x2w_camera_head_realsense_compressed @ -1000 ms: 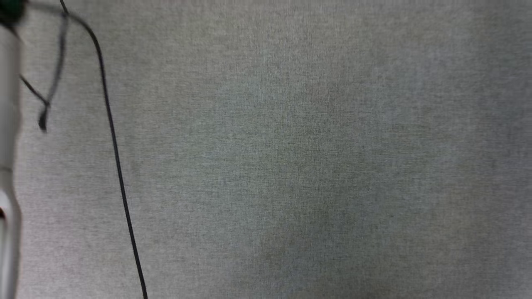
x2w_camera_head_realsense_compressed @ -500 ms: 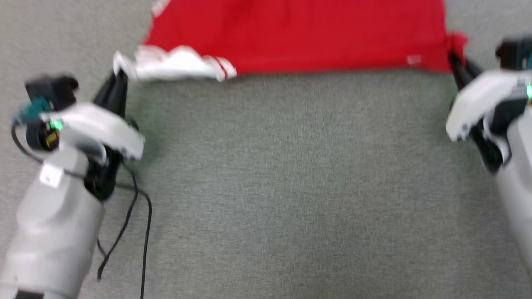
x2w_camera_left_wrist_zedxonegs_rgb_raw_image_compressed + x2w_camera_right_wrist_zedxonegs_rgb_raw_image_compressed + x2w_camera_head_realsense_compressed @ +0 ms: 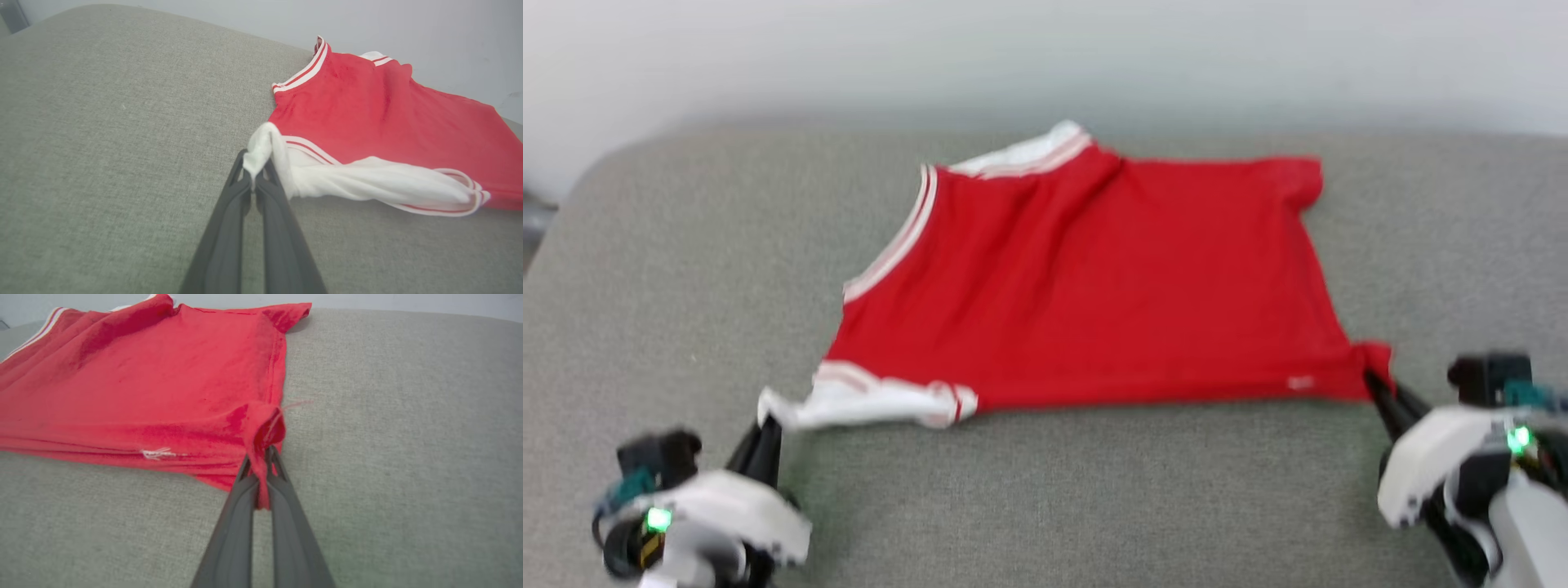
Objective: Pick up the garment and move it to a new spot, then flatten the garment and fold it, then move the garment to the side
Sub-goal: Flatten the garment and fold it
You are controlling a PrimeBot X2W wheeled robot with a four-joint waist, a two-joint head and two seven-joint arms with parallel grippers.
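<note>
The garment (image 3: 1094,278) lies on the grey padded surface (image 3: 686,245); my left hand (image 3: 254,179) pinches its white corner, my right hand (image 3: 263,465) its red hem corner. Light, limp cloth, I judge; corners grip best.

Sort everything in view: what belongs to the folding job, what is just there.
Job: red jersey; left gripper, shut on its white corner; right gripper, shut on its red corner.
Just there: grey fabric surface; pale wall.
</note>
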